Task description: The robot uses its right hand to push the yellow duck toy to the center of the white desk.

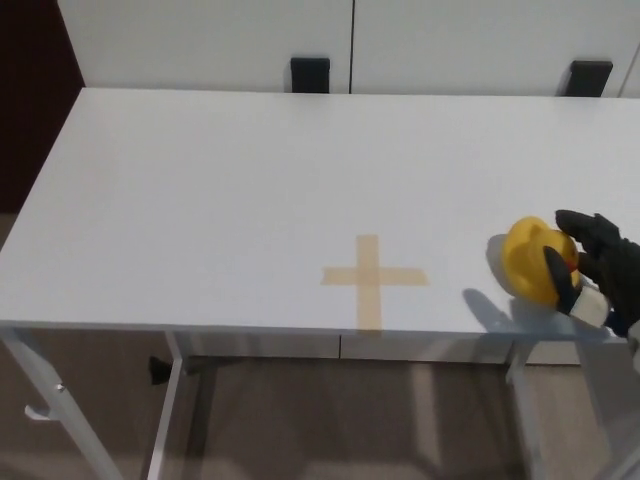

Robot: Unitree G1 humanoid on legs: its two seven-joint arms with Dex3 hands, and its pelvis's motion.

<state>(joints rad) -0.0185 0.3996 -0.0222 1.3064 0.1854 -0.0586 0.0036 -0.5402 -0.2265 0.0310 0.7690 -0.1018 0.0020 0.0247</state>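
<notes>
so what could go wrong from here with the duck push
1. The yellow duck sits near the white desk front edge; a push angled slightly forward could tip it off.
2. The right hand touches the duck's rounded right side, so the duck may roll or spin away instead of sliding straight.
3. The tape cross lies well to the duck's left; a long push gives it room to drift off line or overshoot.

Black robot hand point(598, 268), thick rounded fingers, pale grey patch near its lower edge
</notes>
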